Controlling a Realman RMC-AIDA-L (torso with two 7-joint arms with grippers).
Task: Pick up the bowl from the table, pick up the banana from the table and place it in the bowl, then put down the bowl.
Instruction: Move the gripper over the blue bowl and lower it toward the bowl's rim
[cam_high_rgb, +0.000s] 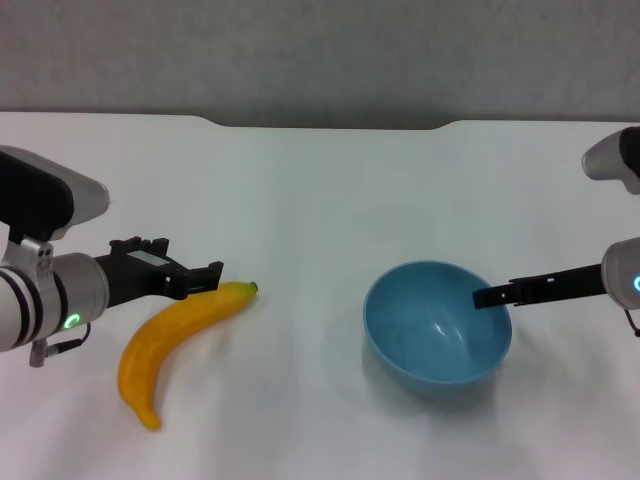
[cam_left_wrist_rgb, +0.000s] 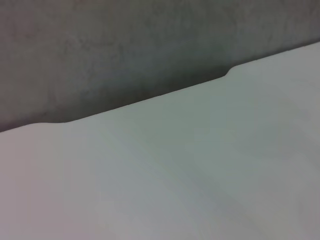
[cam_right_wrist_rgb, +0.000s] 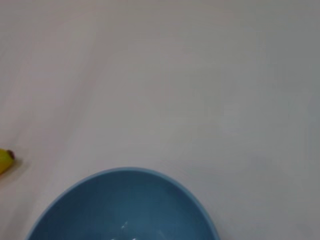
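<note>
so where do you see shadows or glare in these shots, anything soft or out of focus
Head view: even light, a soft shadow on the table under the bowl and the banana, both sharp. Right wrist view: small white glints inside the bowl, its rim a little soft. Left wrist view: only bare table and a dim wall, no glare.

Just a grey wall (cam_high_rgb: 320, 50) back there, plain and faintly mottled, stretching the full width beyond the far edge of the surface (cam_high_rgb: 320, 190). Low down, a darker band (cam_high_rgb: 330, 122), tucked into the notch where wall meets edge. Over to the left wrist view: same wall (cam_left_wrist_rgb: 125, 45), dull grey and patchy, lighter higher up, deepening almost to black right along the edge line. Uniform in tone across the rest.
</note>
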